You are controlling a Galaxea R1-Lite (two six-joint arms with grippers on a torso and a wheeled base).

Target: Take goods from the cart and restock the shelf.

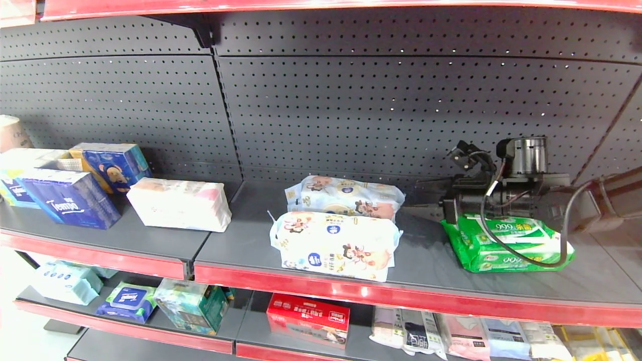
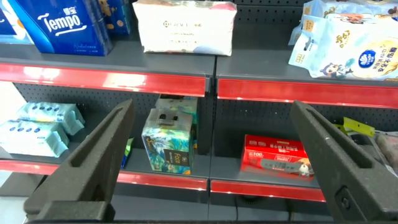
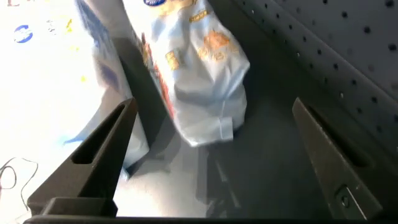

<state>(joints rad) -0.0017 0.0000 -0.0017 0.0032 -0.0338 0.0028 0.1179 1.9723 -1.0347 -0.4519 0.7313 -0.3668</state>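
Observation:
A green wipes pack (image 1: pixel 506 245) lies flat on the right part of the grey shelf (image 1: pixel 431 260), under my right arm's wrist. My right gripper (image 1: pixel 427 198) hovers low over the shelf beyond the pack, pointing toward two white cartoon-printed packs (image 1: pixel 336 245) in the middle. In the right wrist view the right gripper (image 3: pixel 211 109) is open and holds nothing, with a cartoon-printed pack (image 3: pixel 199 74) lying ahead. My left gripper (image 2: pixel 212 106) is open and holds nothing, facing the shelf's red front edge (image 2: pixel 155 78) from lower down.
A white tissue pack (image 1: pixel 180 203) and blue tissue boxes (image 1: pixel 70 195) fill the shelf's left section. The pegboard back wall (image 1: pixel 401 110) stands close behind. The lower shelf holds a red box (image 1: pixel 308 318), a teal box (image 2: pixel 168 140) and several soft packs.

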